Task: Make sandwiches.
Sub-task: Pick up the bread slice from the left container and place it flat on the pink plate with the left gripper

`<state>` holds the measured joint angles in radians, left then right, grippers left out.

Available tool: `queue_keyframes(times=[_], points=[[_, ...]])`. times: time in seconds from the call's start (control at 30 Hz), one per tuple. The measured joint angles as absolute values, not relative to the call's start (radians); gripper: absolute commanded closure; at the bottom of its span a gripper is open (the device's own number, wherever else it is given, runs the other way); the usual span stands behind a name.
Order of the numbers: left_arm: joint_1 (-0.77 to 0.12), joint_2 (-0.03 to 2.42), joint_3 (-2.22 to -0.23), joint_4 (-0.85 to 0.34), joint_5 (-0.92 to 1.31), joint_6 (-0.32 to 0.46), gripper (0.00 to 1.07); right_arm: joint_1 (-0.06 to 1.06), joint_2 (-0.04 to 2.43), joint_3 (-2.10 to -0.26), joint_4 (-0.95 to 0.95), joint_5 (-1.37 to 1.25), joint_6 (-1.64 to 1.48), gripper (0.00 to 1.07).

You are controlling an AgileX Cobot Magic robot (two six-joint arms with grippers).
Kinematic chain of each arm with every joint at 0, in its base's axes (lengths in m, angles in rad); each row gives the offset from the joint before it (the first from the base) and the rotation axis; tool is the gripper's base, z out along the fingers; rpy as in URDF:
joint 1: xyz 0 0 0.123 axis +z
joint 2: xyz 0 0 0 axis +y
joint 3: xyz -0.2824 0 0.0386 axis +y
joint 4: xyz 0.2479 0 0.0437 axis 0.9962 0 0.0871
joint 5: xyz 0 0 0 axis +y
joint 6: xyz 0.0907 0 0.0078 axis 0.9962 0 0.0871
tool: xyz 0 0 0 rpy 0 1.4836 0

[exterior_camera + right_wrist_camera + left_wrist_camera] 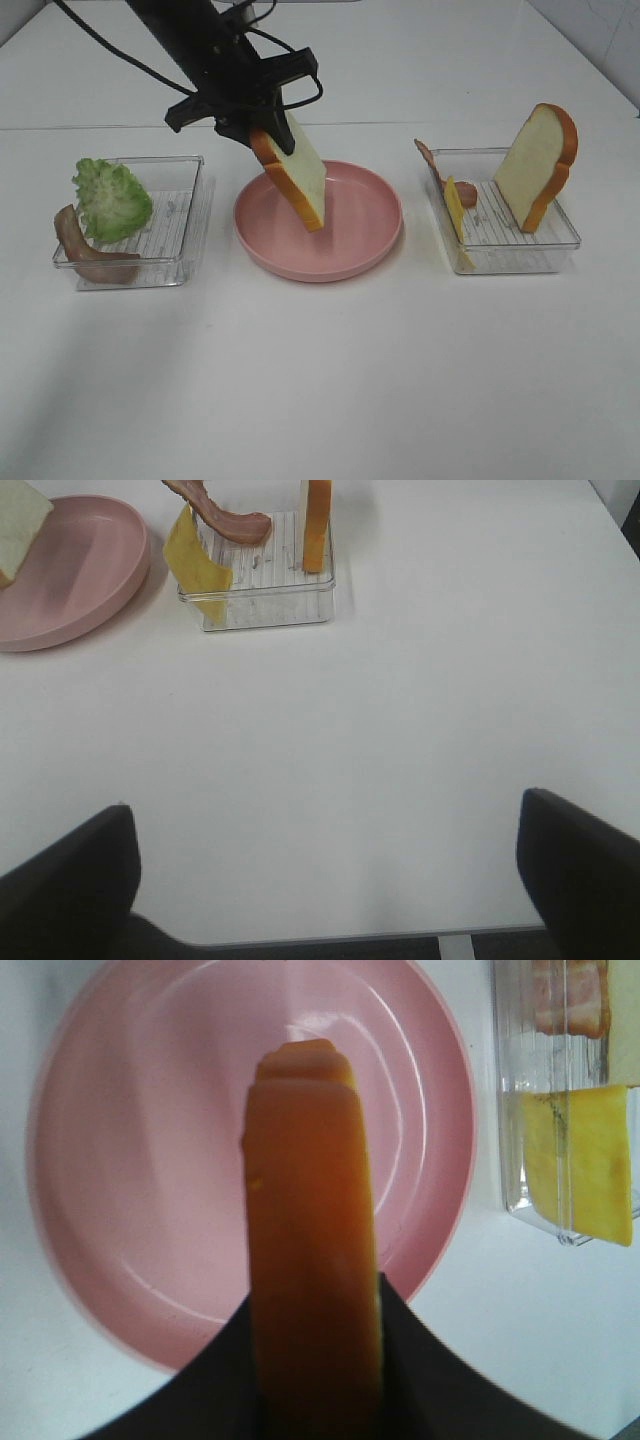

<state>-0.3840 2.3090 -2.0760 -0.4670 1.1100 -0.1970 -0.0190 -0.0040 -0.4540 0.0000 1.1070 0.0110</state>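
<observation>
**First slice held over plate; placement not yet made**

A bread slice [297,182] is held on edge and tilted, crust side up, above the middle of the pink plate [362,215]. It is pinched at its upper crust by the left gripper [262,128], whose jaws are closed to a narrow gap on the slice's thickness. In the left wrist view the crust is seen edge-on between the dark fingers, with the plate floor behind it. Whether the lowest corner touches the plate cannot be told.

No other food is on the plate. In the right tray [565,243] a second slice [540,165] stands upright, and a cheese square [458,215] and a bacon strip [432,162] lean at the side nearer the plate. In the left tray [192,160] lettuce [110,200] is kept, with another bacon piece [92,258] draped over the tray's outer corner.

The right gripper [325,880] is spread wide and holds nothing. It hangs over bare table [400,730], well apart from the right tray.

Judgement: the step in hand is laying down the base slice, and the task is at an early stage, with no layer stacked.

The next move calls for the slice to be lowered and tipped flat before release. If it is let go while on edge, it may fall crooked or come to rest on the rim. A flat, centred base is needed for the lettuce, bacon and cheese that follow. The right arm is well placed to fetch from its tray once the plate is cleared.
</observation>
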Motion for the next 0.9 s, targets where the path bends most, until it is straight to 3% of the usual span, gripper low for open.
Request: queue_keyframes(times=[0.9], points=[[-0.434, 2.451, -2.074, -0.624, 0.905, -0.190, 1.07, -0.019, -0.004, -0.454, 0.000, 1.107, 0.011, 0.09]])
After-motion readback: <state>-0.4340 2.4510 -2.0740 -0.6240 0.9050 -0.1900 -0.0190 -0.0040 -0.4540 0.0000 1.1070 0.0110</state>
